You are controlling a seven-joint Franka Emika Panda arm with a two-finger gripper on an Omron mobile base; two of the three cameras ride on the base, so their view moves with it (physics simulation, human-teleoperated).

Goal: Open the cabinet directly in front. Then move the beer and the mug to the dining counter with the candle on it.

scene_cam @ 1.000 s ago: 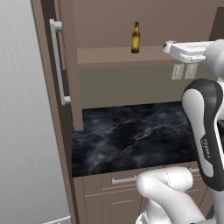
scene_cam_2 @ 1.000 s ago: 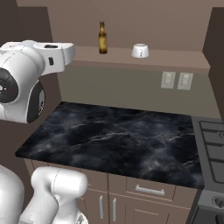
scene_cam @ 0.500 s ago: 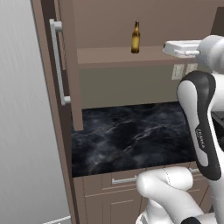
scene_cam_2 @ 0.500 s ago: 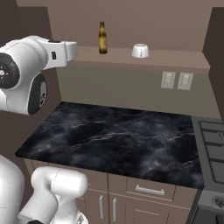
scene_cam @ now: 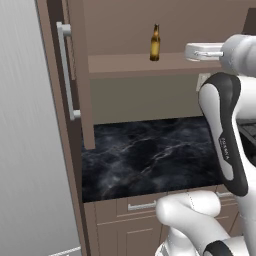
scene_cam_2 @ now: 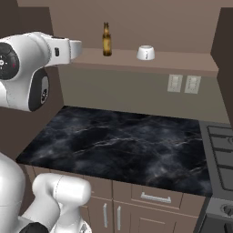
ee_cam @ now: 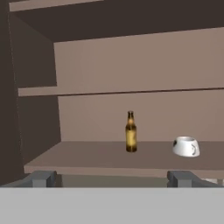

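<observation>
A: Beer (ee_cam: 131, 132) orientation?
B: Upright, neck up, on the cabinet (scene_cam: 75, 100) bottom shelf; mug (ee_cam: 186, 146) on the same shelf, to the beer's right.
A: Gripper (ee_cam: 111, 178)?
B: Fully spread, empty, short of the shelf edge. Black marble bench (scene_cam_2: 118, 145) below.

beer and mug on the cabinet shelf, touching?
Apart. The hand view shows bare shelf between the beer and the mug; the right base view shows the same gap.
</observation>
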